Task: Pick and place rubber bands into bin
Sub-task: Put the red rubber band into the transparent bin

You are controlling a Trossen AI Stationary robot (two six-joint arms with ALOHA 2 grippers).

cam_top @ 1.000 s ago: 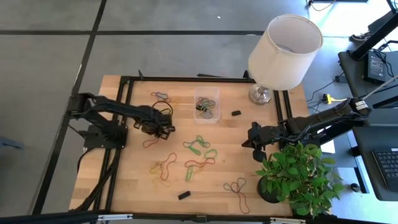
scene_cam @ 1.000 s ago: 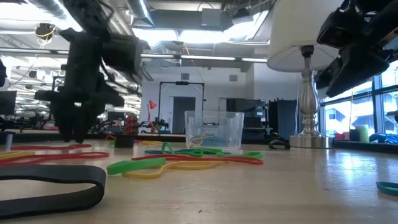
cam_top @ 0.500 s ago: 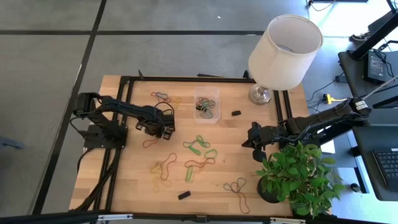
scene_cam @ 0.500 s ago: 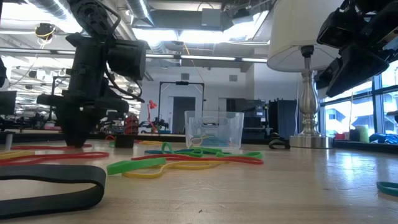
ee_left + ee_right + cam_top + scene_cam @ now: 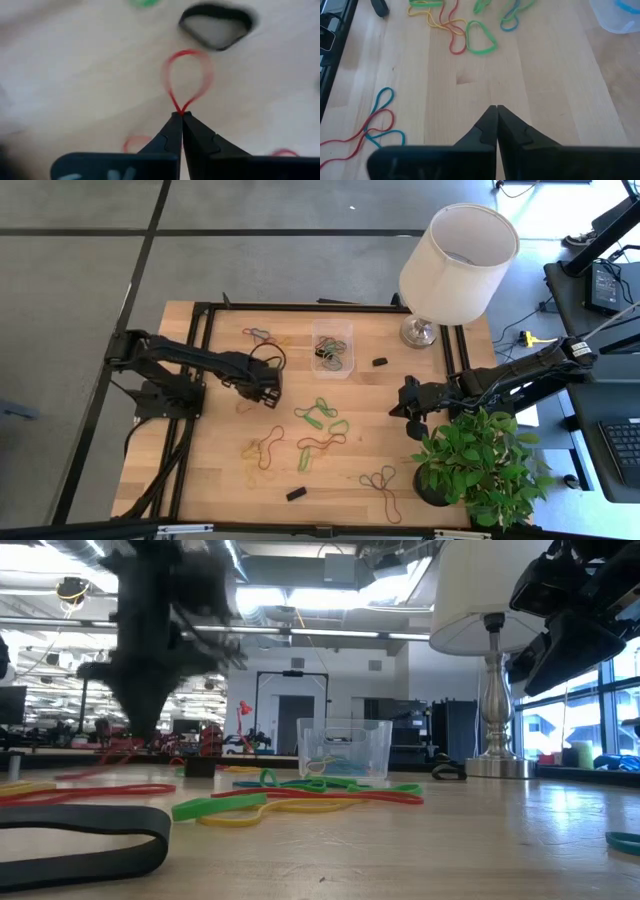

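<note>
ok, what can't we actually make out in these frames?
- Left gripper: motion-blurred in the low view.
- Thin red rubber band pinched in it: blurred in the left wrist view, too small from above.
- Small clear plastic bin: band count unreadable from above, tangled.

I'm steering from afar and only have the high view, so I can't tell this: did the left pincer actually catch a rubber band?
Observer: Yes. In the left wrist view the left pincer is shut on a red rubber band, whose loop sticks out past the tips.
Operator: Is it off the table?
Observer: Yes. The low view shows that arm as a blur above the wood.
Operator: And the right pincer?
Observer: The right pincer is shut and holds nothing, above bare wood.
Operator: Is the bin empty?
Observer: No. The low view shows bands through the clear wall of the bin.
</note>
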